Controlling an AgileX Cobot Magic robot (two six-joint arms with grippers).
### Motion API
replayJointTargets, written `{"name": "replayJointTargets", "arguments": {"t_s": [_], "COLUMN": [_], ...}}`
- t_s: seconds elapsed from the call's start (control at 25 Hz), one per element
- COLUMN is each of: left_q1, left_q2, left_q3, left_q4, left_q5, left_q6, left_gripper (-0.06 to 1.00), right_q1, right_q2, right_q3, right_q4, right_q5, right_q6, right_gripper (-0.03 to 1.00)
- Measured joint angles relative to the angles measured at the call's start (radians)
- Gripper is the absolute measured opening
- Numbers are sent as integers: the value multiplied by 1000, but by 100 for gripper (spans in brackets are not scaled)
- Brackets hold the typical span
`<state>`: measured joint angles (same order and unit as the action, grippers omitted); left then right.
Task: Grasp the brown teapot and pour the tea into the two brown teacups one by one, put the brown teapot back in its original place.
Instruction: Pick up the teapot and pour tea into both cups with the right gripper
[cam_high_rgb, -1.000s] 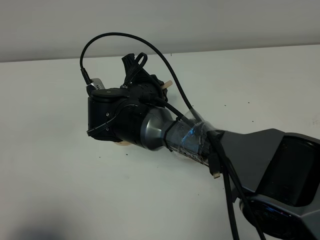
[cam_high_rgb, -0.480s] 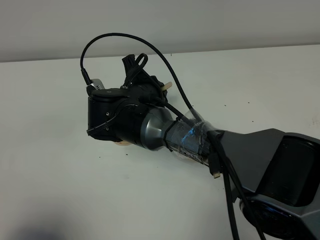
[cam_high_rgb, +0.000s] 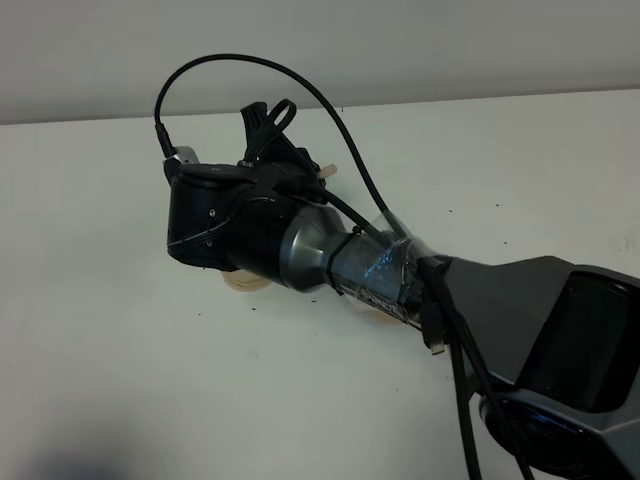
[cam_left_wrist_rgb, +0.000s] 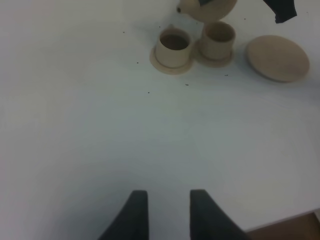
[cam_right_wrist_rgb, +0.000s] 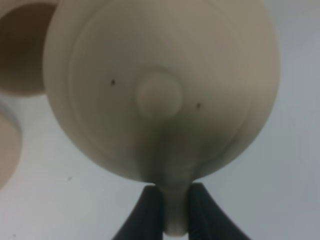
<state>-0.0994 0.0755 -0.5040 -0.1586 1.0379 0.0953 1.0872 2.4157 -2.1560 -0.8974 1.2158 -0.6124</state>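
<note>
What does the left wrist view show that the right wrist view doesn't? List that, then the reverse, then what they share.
Left wrist only: a cup and a second cup, each whole on a saucer, the bare plate, and the open left gripper over the table.
Right wrist only: the lid knob and the right gripper shut on the teapot by its handle.
Both: the teapot next to the cups, though the right wrist view catches only part of one cup.

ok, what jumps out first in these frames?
The right arm fills the overhead view, hiding most of the tableware. Its wrist view is all brown teapot, handle clamped in the right pincer. From the left wrist, the pot hangs over two teacups, wide saucer bare beside them.
</note>
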Motion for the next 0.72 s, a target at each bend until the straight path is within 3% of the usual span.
{"name": "replayJointTargets", "arguments": {"t_s": [0.28,0.72], "left_q1": [0,0], "left_q2": [0,0], "left_q3": [0,0], "left_q4": [0,0], "left_q5": [0,0], "left_q6": [0,0], "left_gripper": [23,23], "right_q1": [-39,-159], "right_q2": [-1,-81], "right_q3": [-106,-139], "right_q4": [156,622], "right_q5": [1,12], "right_q6": [-36,-73], "right_gripper": [11,11]}}
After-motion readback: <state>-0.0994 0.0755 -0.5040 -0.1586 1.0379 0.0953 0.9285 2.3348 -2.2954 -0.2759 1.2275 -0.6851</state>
